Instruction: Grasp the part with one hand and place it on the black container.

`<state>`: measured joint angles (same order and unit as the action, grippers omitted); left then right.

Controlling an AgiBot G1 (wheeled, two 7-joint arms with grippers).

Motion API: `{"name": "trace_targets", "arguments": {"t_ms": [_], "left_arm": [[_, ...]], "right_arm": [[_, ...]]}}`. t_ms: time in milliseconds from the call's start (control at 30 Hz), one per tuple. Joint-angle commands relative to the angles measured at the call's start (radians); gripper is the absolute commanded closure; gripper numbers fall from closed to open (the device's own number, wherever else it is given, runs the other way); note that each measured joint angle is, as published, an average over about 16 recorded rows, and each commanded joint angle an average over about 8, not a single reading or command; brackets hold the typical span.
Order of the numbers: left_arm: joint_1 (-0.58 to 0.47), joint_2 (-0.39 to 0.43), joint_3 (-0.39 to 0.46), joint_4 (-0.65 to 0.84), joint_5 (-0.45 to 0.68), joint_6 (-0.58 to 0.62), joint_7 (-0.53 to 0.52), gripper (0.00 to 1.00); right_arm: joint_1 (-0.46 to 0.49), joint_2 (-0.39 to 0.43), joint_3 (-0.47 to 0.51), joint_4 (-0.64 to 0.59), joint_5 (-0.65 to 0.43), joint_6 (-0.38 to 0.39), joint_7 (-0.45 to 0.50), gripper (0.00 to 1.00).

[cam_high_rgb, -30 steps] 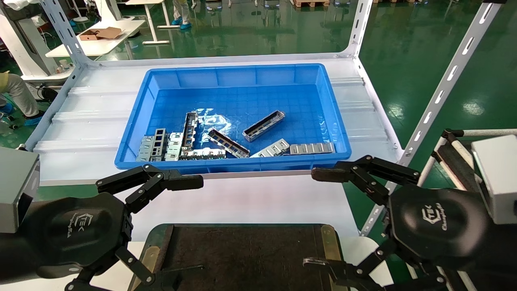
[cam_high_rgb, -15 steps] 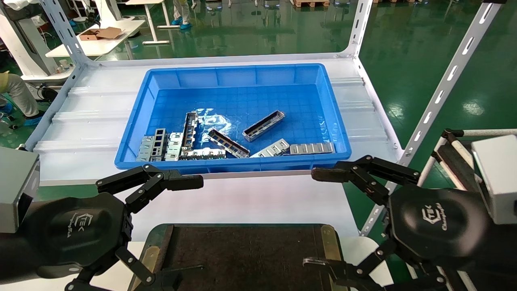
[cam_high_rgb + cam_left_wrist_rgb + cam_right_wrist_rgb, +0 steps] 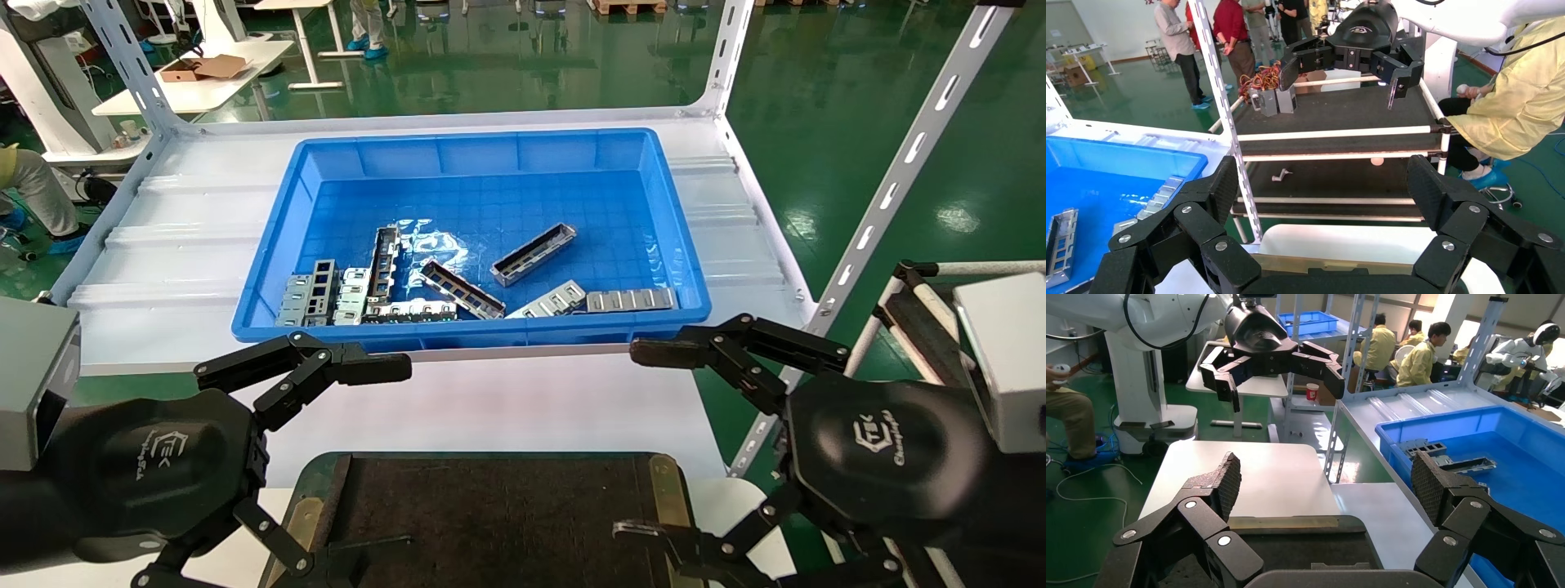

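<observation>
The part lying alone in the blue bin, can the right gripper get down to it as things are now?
Probably yes. The part lies apart from the other pieces, nothing covers it, the bin is open-topped, and the right gripper is open, hovering near the bin's front.

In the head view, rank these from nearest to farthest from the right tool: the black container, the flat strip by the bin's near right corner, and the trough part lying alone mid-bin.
From the right tool, open:
1. Black container, just beside it, toward the left.
2. Flat strip, inside the blue bin at its near right corner.
3. Trough part, farther in, mid-bin.
</observation>
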<state>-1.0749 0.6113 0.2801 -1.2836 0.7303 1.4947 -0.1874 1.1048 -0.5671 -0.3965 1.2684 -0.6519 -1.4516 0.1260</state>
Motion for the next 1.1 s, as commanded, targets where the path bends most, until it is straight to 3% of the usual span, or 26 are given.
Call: {"name": "trace_targets", "arguments": {"t_ms": [33, 567, 1100], "left_arm": [[0.000, 0.000, 0.000, 0.000, 0.000, 0.000, 0.000, 0.00], [-0.012, 0.023, 0.006, 0.013, 0.022, -0.043, -0.001, 0.00], [-0.077, 0.144, 0.064, 0.063, 0.165, -0.194, 0.009, 0.00]], "right_arm": [[0.000, 0.000, 0.000, 0.000, 0.000, 0.000, 0.000, 0.00], [0.000, 0.000, 0.000, 0.000, 0.000, 0.000, 0.000, 0.00], [0.000, 0.000, 0.000, 0.000, 0.000, 0.000, 0.000, 0.00]]}}
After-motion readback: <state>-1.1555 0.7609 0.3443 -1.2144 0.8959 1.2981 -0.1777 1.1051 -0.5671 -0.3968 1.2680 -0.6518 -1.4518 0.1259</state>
